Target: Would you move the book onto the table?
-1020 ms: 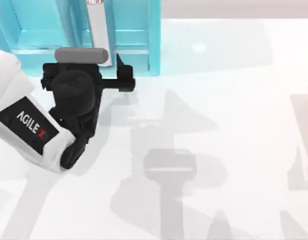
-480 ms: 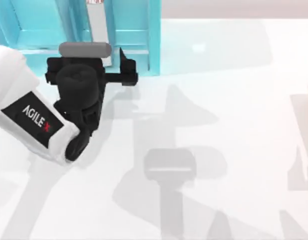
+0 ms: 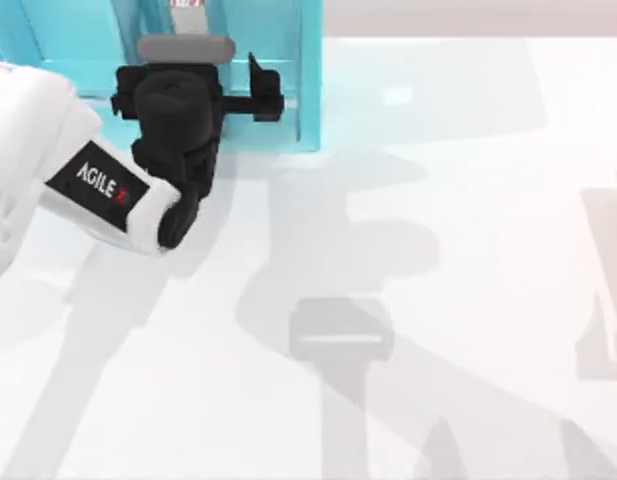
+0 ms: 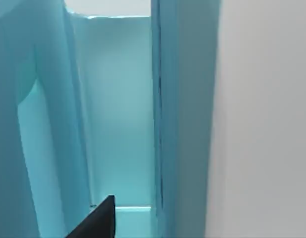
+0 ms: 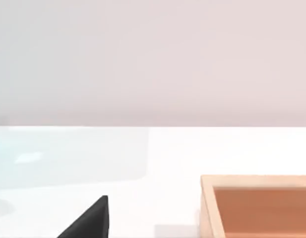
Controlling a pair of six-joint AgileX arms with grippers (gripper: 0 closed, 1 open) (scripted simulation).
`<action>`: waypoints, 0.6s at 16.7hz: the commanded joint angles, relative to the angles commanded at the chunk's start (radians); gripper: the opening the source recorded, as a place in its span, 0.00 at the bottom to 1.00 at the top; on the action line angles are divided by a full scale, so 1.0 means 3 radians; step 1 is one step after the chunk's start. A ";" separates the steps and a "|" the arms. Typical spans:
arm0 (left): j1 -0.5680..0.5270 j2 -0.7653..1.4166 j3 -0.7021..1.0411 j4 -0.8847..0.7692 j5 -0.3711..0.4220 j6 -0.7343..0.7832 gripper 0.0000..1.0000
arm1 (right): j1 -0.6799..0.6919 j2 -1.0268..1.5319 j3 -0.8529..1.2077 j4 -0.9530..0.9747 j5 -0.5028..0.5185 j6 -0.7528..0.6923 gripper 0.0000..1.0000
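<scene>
left gripper [image 3: 231,62] reaching into the teal shelf [image 3: 310,75]

So the shelf unit [image 3: 278,60] sits on the table [image 3: 438,300] at the far left corner, and the book [image 3: 191,20] stands inside one of its compartments, between the dividers. The left gripper [image 3: 223,95] is right at the shelf's front opening, just in front of the book, with its arm trailing off toward the table's left edge. Through the right wrist camera there's a wooden box [image 5: 257,206] resting on the table too.
</scene>
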 joint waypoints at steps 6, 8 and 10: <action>0.0027 0.0063 0.0122 -0.0066 0.0028 0.0001 1.00 | 0.0000 0.0000 0.0000 0.0000 0.0000 0.0000 1.00; 0.0027 0.0063 0.0122 -0.0066 0.0028 0.0001 0.85 | 0.0000 0.0000 0.0000 0.0000 0.0000 0.0000 1.00; 0.0027 0.0063 0.0122 -0.0066 0.0028 0.0001 0.70 | 0.0000 0.0000 0.0000 0.0000 0.0000 0.0000 1.00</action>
